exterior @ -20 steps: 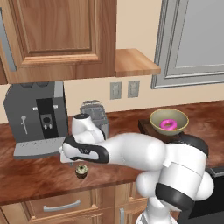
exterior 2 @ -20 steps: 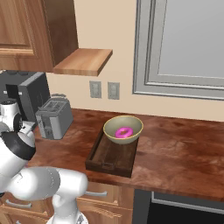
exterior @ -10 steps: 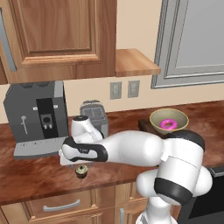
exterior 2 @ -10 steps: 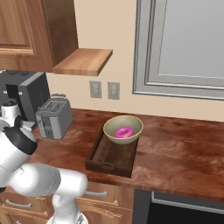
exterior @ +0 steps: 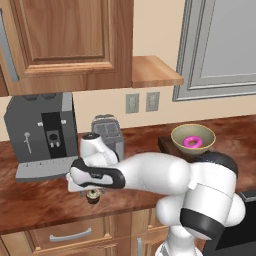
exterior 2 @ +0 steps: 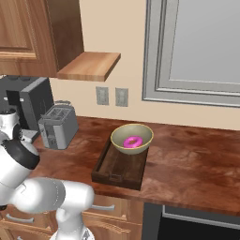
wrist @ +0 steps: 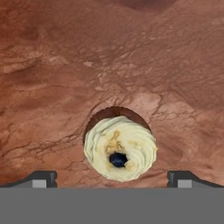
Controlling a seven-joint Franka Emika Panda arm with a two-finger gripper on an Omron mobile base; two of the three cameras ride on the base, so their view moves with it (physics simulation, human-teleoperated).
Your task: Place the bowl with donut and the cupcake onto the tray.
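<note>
A: What sits nearest the arm?

B: The cupcake, on the front part of the table, a glossy reddish-brown slab veined like marble. From the hand view it is round, with a dark brown base, ridged cream-green frosting in a swirl and a small dark dot on top. In the left base view the cupcake shows as a tiny thing just under the hand.

A: And the pincer?

B: The pincer hangs right above the cupcake, its two dark tips spread wide, one to each side of the frosting, with nothing between them touching. It holds nothing.

A: Further back?

B: A boxy brushed-metal toaster and, beside it, a dark grey coffee machine with a flat drip plate, both near the wall.

A: Where are the other task things?

B: Well apart from the cupcake, further along the table. The tray is dark brown wood, rectangular, with a slatted bottom and low sides. The bowl, round, shallow and olive-beige, rests on its far end, and the glossy pink ring donut lies inside.

A: Behind that?

B: A beige wall with two pale outlet plates and a grey framed window.
</note>
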